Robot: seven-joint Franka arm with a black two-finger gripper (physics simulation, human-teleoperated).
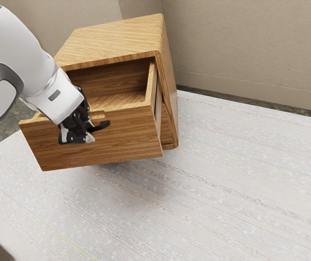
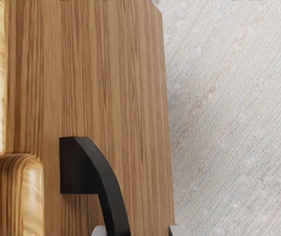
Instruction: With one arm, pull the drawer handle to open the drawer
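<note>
Exterior view: a white Franka arm (image 1: pixel 14 60) reaches in from the exterior view's left to a light oak cabinet (image 1: pixel 117 41) standing against the wall. Its single drawer (image 1: pixel 101 144) stands drawn well out of the cabinet body, with the bare wooden inside open to view. The black gripper (image 1: pixel 85 130) sits at the drawer handle (image 1: pixel 97 115) (a black curved bar standing out from the front panel). Whether it is spread apart or clamped on that bar cannot be told from here.

Wrist view: the drawer front (image 2: pixel 106 73) runs close under the hand, its grain lengthwise, with the black bar handle right at the gripper fingers.

The pull looks to be in its late stage, the drawer being mostly open. Any further move calls for a straight draw away from the cabinet, in line with the drawer's travel, so the panel does not twist or slip off the hand.

The cabinet rests on a pale, finely woven table surface (image 1: pixel 226 179). Behind it rise plain beige walls (image 1: pixel 242 38), with a dark strip (image 1: pixel 253 100) along their foot
</note>
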